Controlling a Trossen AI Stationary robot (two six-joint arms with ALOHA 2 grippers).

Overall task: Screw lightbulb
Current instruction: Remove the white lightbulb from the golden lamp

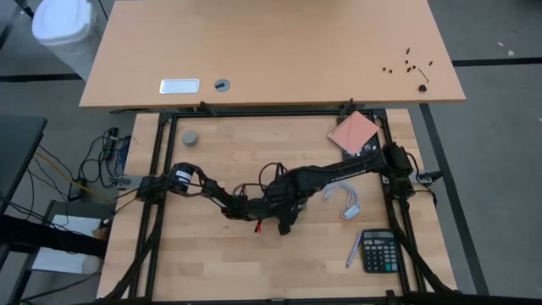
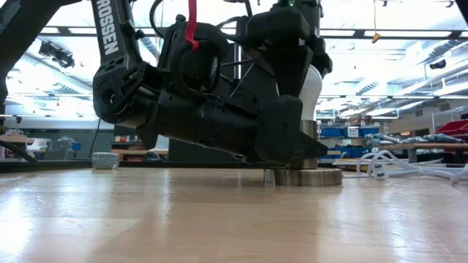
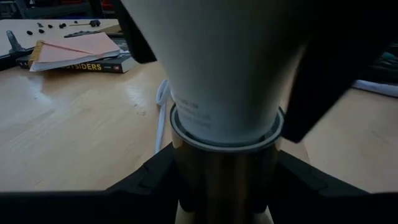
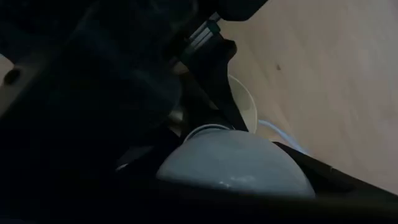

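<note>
White, glossy, pear-shaped lightbulb (image 3: 227,68) stands upright w/ its narrow end seated in a round brushed-metal socket (image 2: 307,175) at mid tabletop (image 1: 212,263), which is pale wood planks w/ visible grain. Bulb neck carries small grey print, too blurred to read.

My left end effector (image 3: 227,180) sits low on the socket's barrel, dark matte fingers (image 3: 146,180) on either side of the metal and touching it, so it's clamped on the socket. My right end effector (image 2: 311,51) comes down over the bulb's rounded head; its dark fingers flank the dome in the right wrist view, but I cannot tell whether they're pressing the glass or just off it.

Arm casing in the low view reads "ROSSEN" in white caps. Red tag (image 2: 191,22) hangs by the left arm. Coiled white cord (image 1: 347,202) lies just right of the socket.

Far right corner: book (image 3: 78,62) w/ a salmon sheet on top, spine showing "TSIDERS". Near right: black calculator (image 1: 380,252) w/ a pen (image 1: 353,252) beside it. Small grey round cap (image 1: 190,137) sits far left.
</note>
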